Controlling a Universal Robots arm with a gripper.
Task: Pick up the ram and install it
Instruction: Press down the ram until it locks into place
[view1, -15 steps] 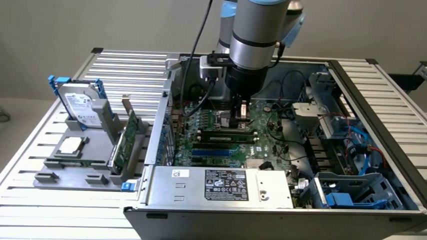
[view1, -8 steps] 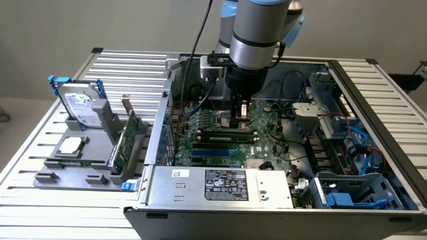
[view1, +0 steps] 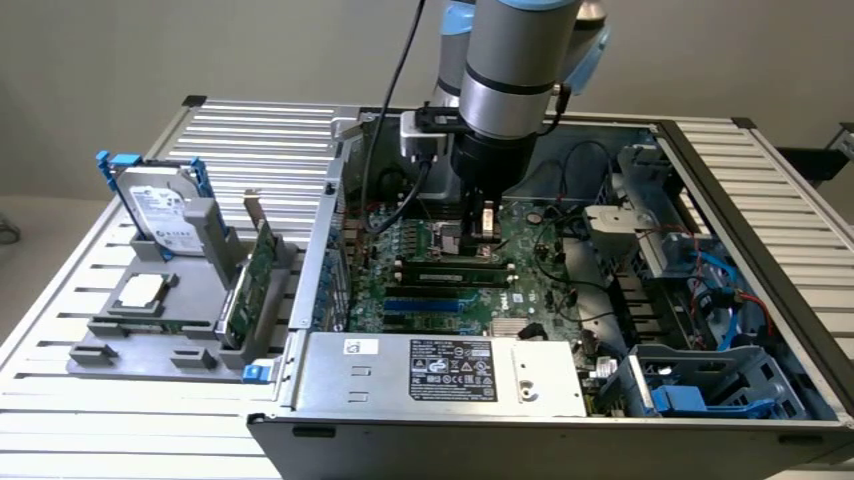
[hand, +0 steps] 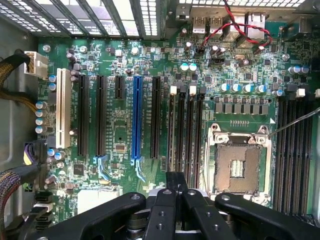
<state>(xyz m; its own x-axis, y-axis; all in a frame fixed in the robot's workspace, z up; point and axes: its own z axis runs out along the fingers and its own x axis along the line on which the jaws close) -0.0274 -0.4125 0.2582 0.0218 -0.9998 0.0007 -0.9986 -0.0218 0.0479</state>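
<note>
The robot arm (view1: 514, 70) reaches down into an open computer case (view1: 561, 400) that lies on a slatted metal surface (view1: 254, 140). Its claw (view1: 486, 222) hangs low over the green motherboard (view1: 441, 285), its fingers (hand: 175, 205) pressed together. In the exterior view a thin green stick, most likely the ram (view1: 455, 261), lies seated in one of the black slots (view1: 451, 278) just below the claw's tip; whether the claw touches it is hard to tell. In the wrist view the closed fingers sit above a group of long black slots (hand: 186, 135) beside the empty processor socket (hand: 237, 167), with a blue slot (hand: 136, 120) and a white slot (hand: 63, 107) further off. To the exterior view's left, a grey rack (view1: 174, 320) holds a hard drive (view1: 160, 215) and a green card (view1: 247, 285) upright.
</note>
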